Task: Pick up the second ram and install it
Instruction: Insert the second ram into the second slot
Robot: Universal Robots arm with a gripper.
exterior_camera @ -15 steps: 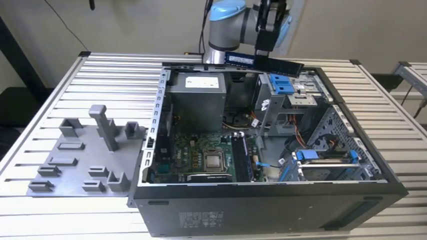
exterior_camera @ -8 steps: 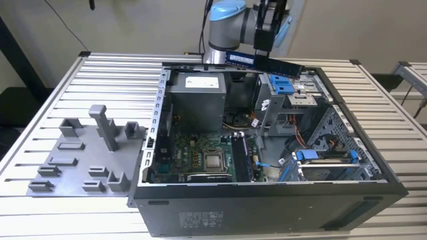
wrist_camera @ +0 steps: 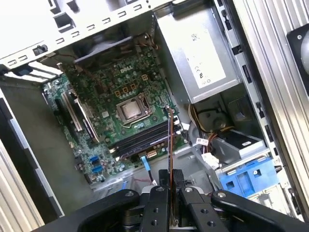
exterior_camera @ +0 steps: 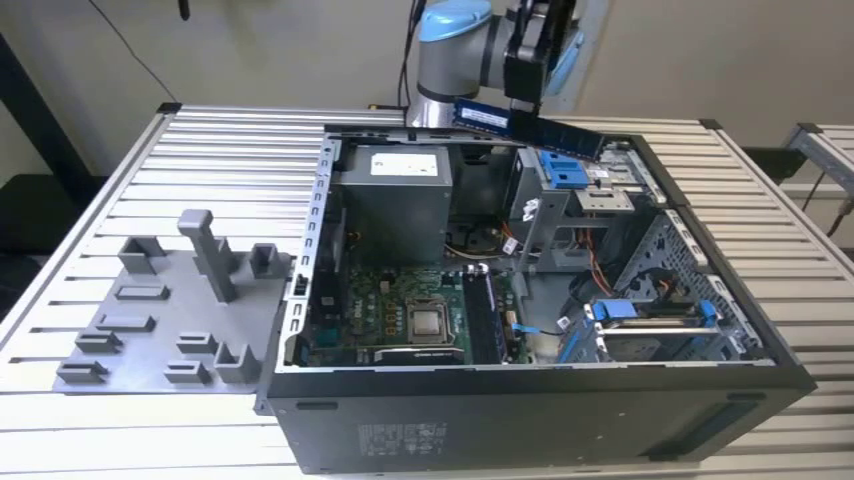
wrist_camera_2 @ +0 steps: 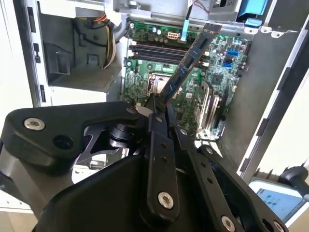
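Second ram (wrist_camera_2: 190, 58), clamped in the pincer (wrist_camera_2: 158, 107), hangs over the slatted table's (exterior_camera: 200, 150) open case (exterior_camera: 534, 420).

This is a robotics lab bench: 1 robot arm (exterior_camera: 447, 45) rises at the edge of a slatted aluminium table (exterior_camera: 200, 150) before a bare pale wall (exterior_camera: 267, 50). On the table lie 1 opened computer case (exterior_camera: 534, 430), its motherboard (exterior_camera: 400, 320) exposed, and a grey plastic plate (exterior_camera: 140, 350) of holder blocks.

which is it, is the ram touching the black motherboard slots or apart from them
Apart. In the exterior view the second ram hangs in the jaws above the case, far clear of the motherboard slots down inside it.
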